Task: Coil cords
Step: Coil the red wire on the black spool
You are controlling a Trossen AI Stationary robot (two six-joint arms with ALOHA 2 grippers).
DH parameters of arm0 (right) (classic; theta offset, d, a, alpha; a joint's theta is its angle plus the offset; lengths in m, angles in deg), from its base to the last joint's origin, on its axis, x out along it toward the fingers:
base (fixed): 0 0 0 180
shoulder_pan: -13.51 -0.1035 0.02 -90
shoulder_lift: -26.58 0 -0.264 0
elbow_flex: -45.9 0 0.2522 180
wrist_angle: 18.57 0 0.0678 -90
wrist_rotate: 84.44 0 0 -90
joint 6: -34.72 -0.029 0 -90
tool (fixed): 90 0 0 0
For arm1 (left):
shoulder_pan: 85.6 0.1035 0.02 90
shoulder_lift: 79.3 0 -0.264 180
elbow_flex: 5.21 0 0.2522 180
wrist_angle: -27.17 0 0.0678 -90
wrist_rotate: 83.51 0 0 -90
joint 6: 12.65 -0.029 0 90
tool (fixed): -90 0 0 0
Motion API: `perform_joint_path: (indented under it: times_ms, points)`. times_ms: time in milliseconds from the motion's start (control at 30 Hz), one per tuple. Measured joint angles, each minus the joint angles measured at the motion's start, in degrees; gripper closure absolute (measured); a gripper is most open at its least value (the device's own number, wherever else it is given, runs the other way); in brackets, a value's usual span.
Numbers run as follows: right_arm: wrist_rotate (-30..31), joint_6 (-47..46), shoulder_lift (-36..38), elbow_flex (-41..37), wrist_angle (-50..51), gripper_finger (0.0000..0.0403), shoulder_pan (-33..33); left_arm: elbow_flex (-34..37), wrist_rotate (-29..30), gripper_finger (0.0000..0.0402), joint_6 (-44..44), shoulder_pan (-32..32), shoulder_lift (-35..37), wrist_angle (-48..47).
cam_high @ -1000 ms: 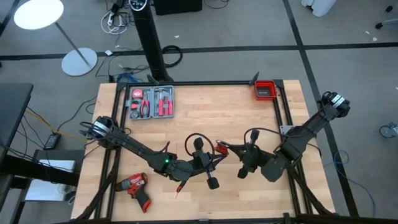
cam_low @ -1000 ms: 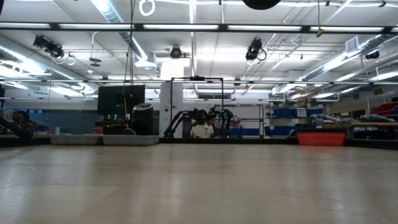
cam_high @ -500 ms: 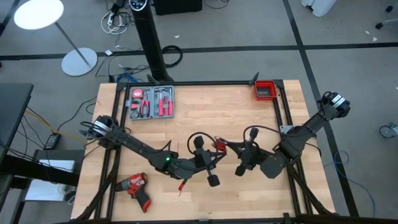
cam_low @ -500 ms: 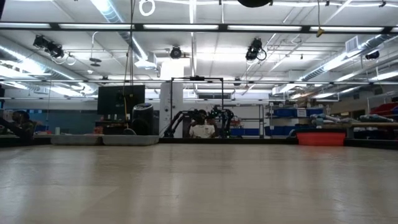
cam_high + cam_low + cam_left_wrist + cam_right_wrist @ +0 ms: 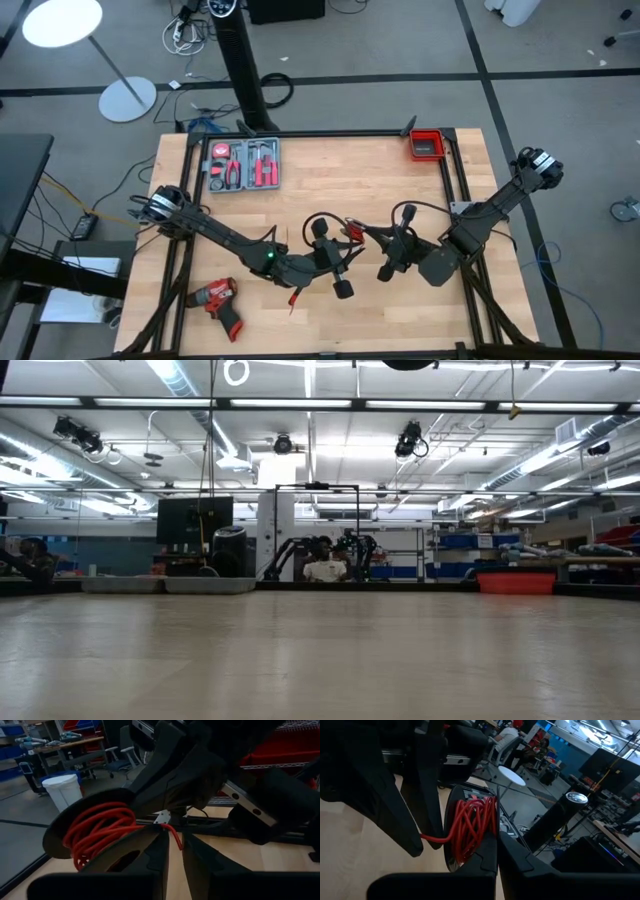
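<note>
The red wire (image 5: 352, 232) is wound on a small black spool (image 5: 90, 832), held up between my two arms above the middle of the table. My right gripper (image 5: 497, 842) is shut on the spool. My left gripper (image 5: 175, 840) stands just left of the spool and is part open around a loose strand of the red wire. A short red piece (image 5: 290, 298) hangs from the left arm. I cannot tell the black cable apart from the arms' own black cables. The low view shows neither gripper. My left gripper has a single loose strand of the red wire (image 5: 176, 831) between its two parted fingertips, right where it leaves the coil. The fingers come level from the table's left. The short run from coil to fingers is bent, not taut. My right gripper holds the spool at its edge (image 5: 496, 827), with one finger (image 5: 482, 862) over the coil's side and the other (image 5: 522, 862) beyond the thin black flange. The fingers come level from the table's right. The spool is lifted clear of the table.
A grey tray of red-handled tools (image 5: 243, 165) lies at the far left, a red bin (image 5: 427, 145) at the far right corner, and a red drill (image 5: 220, 300) near the front left. A person (image 5: 323, 568) sits far off beyond the table.
My right gripper has barely moved, keeping the spool with it. My left gripper has stayed close beside the spool with the red strand.
</note>
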Motion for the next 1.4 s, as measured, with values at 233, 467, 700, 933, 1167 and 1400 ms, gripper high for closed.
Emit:
perform_joint_path:
  times_ms: [233,467,700,933,1167,1400]
  points:
    - [0.0,0.0,0.0,0.0,0.0,0.0403,0.0,0.0,-1.6,0.0344,1.6,0.0,0.0,-0.9]
    - [0.0,1.0,0.0,0.0,-1.9,0.0402,0.0,0.0,-3.4,0.0344,3.0,0.0,0.0,-1.4]
    - [1.4,2.1,0.0,0.0,-2.9,0.0402,0.0,0.0,-6.0,0.0344,5.1,-0.2,0.0,-1.1]
    - [3.4,2.5,0.0,0.0,-2.3,0.0402,-0.6,0.0,-5.8,0.0344,8.6,-1.3,0.0,-1.8]
    - [8.7,3.7,0.2,0.0,-3.3,0.0402,-4.3,0.0,-5.1,0.0344,16.0,-1.3,-0.9,-5.5]
    - [10.6,9.4,0.2,0.0,-10.2,0.0402,-6.4,0.0,-6.4,0.0344,16.3,-0.4,-5.2,-0.2]
